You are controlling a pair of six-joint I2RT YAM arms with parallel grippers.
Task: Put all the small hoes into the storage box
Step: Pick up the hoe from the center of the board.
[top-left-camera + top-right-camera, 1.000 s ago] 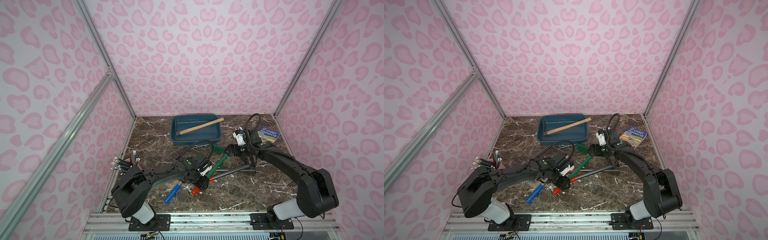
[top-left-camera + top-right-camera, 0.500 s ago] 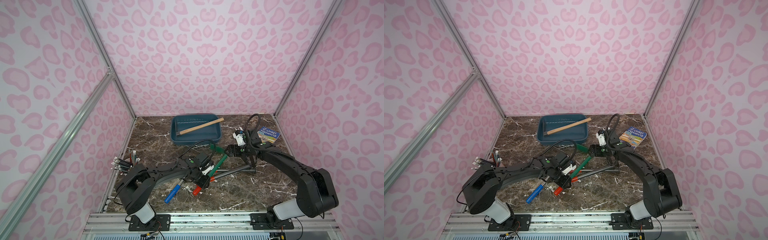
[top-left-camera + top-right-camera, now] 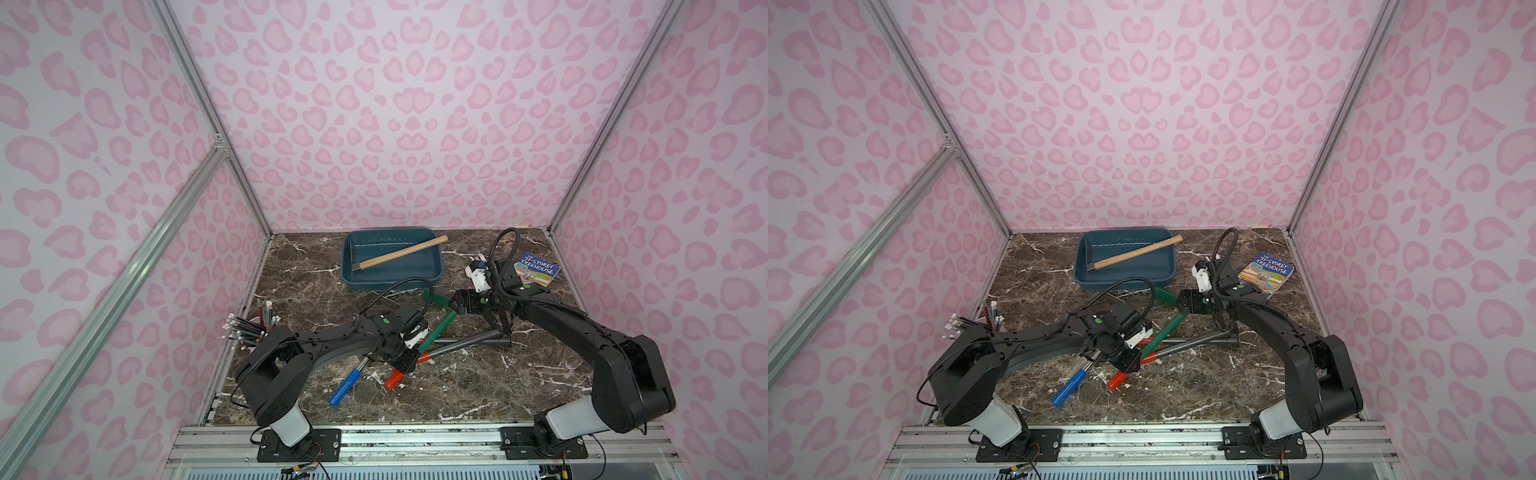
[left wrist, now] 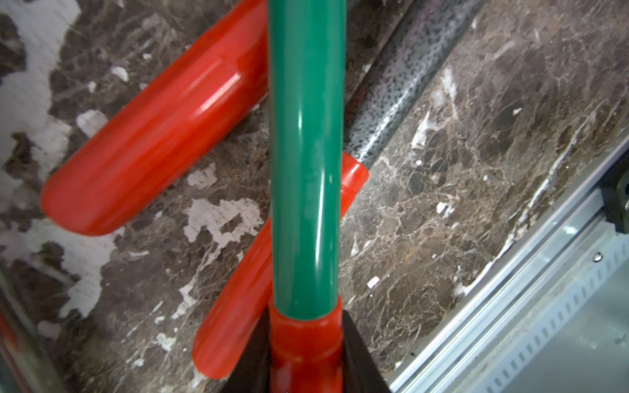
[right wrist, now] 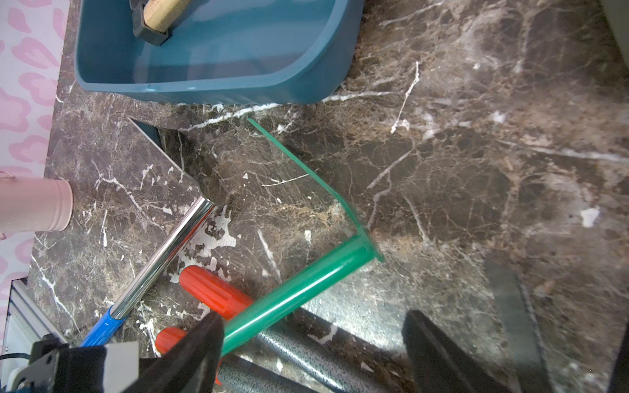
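Small hoe (image 3: 437,329) is resting on the surface, its red grip end being clamped by the left gripper (image 3: 408,360). Right gripper (image 3: 461,304) is hovering spread beside it. Storage box (image 3: 390,282) is waiting well beyond both; lifting and placing remain.

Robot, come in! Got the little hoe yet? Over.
Left gripper shut on small hoe; right gripper open. Hoe not yet in storage box. Its shaft crosses grey speckled handle; wooden-handled tool lies in box.

One storage box (image 3: 390,280) is counted, with one wooden-handled tool (image 3: 403,252) inside; one green-shafted small hoe (image 3: 436,330) is seen; one blue-handled tool (image 3: 345,386); three red grips (image 4: 153,136) are counted by the left wrist; one book (image 3: 537,270); one pencil cup (image 5: 34,204).
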